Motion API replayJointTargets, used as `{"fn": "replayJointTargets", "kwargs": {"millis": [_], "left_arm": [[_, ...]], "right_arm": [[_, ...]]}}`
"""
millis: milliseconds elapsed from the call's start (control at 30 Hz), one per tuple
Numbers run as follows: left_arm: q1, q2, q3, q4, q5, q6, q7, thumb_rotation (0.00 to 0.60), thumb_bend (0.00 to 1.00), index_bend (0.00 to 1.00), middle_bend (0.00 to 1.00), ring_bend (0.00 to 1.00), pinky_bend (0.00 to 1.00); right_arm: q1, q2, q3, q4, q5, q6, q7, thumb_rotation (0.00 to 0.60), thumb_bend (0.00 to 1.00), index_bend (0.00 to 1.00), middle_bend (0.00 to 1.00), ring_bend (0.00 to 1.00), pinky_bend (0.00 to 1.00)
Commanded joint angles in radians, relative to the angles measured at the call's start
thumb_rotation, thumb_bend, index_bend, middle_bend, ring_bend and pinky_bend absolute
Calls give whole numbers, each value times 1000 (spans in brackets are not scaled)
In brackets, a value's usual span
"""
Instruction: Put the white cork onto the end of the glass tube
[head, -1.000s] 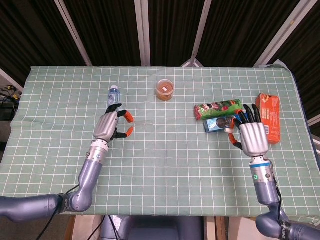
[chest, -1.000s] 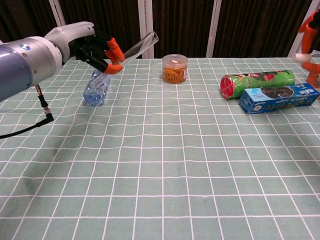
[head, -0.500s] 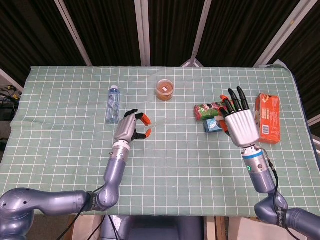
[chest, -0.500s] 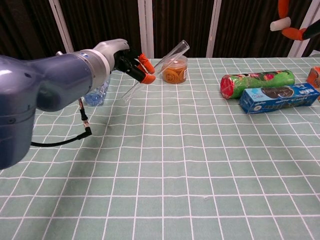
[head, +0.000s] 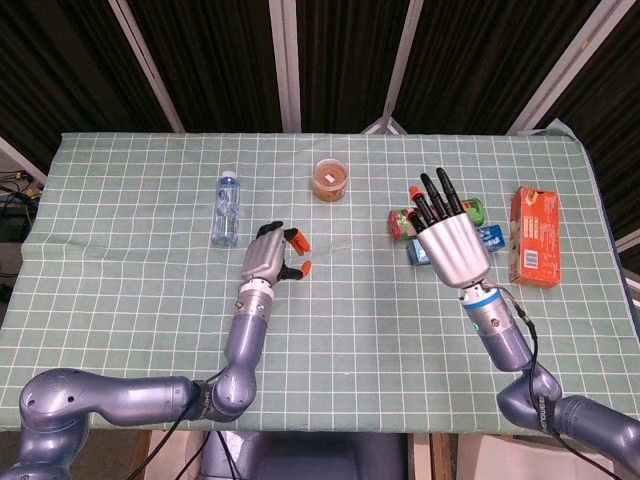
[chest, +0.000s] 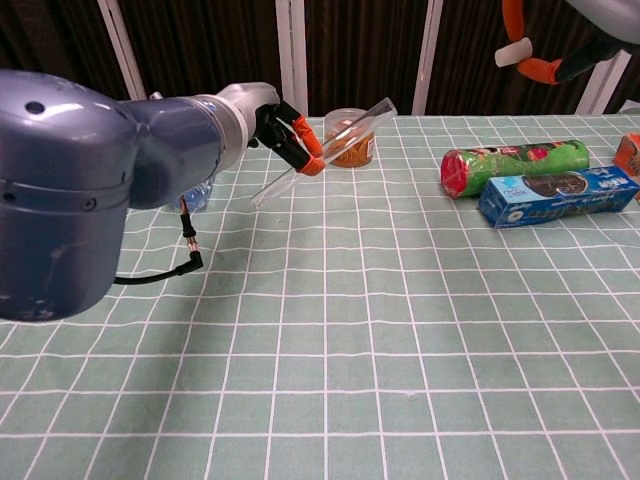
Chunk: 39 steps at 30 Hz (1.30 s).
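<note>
We count two hands in view. The left hand (head: 268, 257) is raised over the middle-left of the table (head: 120, 300) and pinches one glass tube (chest: 322, 152) between its orange-tipped fingertips (chest: 304, 146); in the chest view the tube slants upward to the right, its open upper end passing in front of the jar. In the head view the tube is only faintly visible.

The right hand (head: 450, 240) is lifted over the right half of the table, back of the hand toward the head camera, dark fingers pointing away. In the chest view, at the top right edge, we see one white cork (chest: 513, 52) pinched between two orange-tipped fingers (chest: 542, 70) of this hand. The cork and the tube's upper end are well apart, and the cork is not on the tube.

On the table we count the following, one of each:
- one clear plastic water bottle (head: 226, 208), lying on its side at the left, cap pointing away from the robot;
- one small round jar (head: 330, 180) with orange contents, upright, near the far middle;
- one green cylindrical snack package (chest: 514, 165), lying on its side;
- one blue biscuit box (chest: 558, 195), lying just in front of the green package and touching or nearly touching it;
- one orange carton (head: 533, 250), lying flat at the far right.

A green cloth with a white grid covers the table.
</note>
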Motion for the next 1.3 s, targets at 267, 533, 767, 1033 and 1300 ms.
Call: {"fn": "replayJointTargets", "kwargs": {"millis": [267,533,767,1033,1300], "left_arm": [[-7,-17,-36,6,-17,11,-34,600,610,590,468,105,0],[-29,-59,-63,27,-57,20,-43,600,610,588,471,113,0],[-68,-64,-94,45,-124,30,24,600,612,586,471,113,0],[-92,-43,-110,44,-183,35,94,600,615,585,471,113,0],[-88,-19,-97,42,-200,21,122,600,615,585,471,113,0]], "right_arm": [[15,-40,-30,43,-28,14,-9,600,369,655,263,110,0],[27,-59,-25,71,-17,20,-5,600,369,656,263,110,0],[40,-70,-23,94,-13,23,9,600,369,655,263,110,0],[53,-94,-26,124,-4,19,22,600,369,655,264,110,0],[66,-116,-27,141,4,16,12,600,369,656,263,110,0]]}}
